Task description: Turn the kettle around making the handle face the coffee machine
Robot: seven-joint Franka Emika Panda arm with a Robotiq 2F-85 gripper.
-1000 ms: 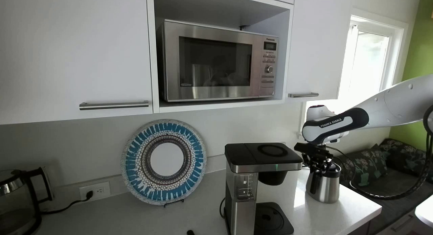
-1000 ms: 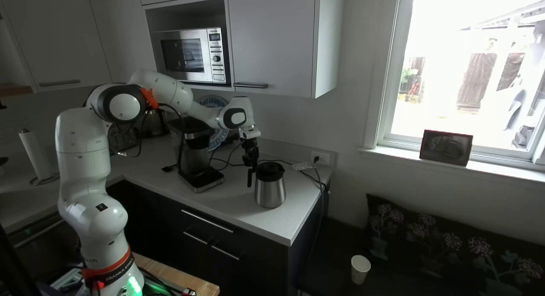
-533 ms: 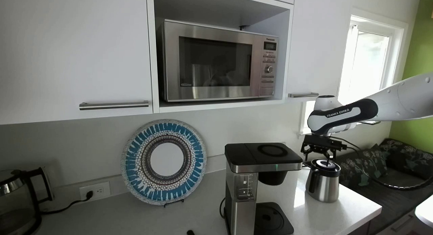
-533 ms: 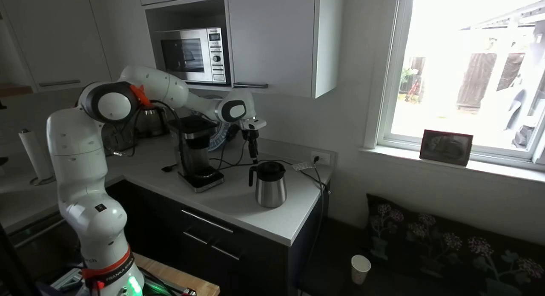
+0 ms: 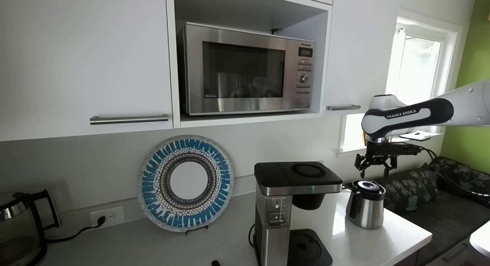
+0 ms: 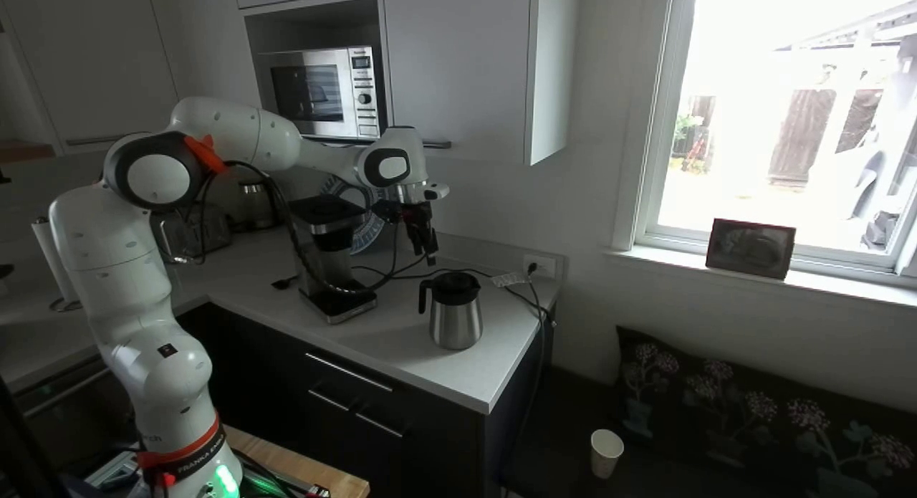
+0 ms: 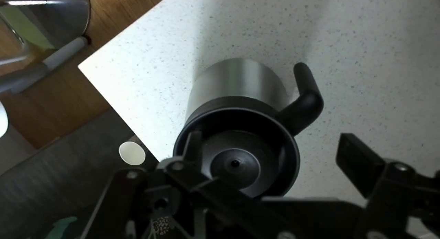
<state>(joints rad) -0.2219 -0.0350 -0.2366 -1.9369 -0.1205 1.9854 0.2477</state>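
Observation:
The shiny steel kettle (image 5: 369, 212) stands upright on the counter in both exterior views, with its black lid on top. Its dark handle (image 6: 423, 297) sticks out on the side toward the coffee machine (image 5: 273, 239), and the two stand apart. Just above the kettle hangs my gripper (image 5: 374, 175), jaws wide open and pointing down, touching nothing. From the wrist view, one finger (image 7: 194, 146) overlaps the kettle's lid, while the opposite finger (image 7: 357, 163) is over bare counter beyond the handle. Between the jaws there is nothing held.
Cords (image 6: 401, 274) run along the wall behind the kettle to a socket (image 6: 541, 265). The counter's corner (image 6: 488, 405) lies close to the kettle. A patterned round plate (image 5: 187, 220) leans on the wall, and a microwave (image 5: 245, 105) sits above. A white cup (image 6: 606, 451) stands lower down.
The gripper was down at the kettle's handle; it has opened, come off it and risen above the lid, the arm drawing back. The kettle has hardly moved.

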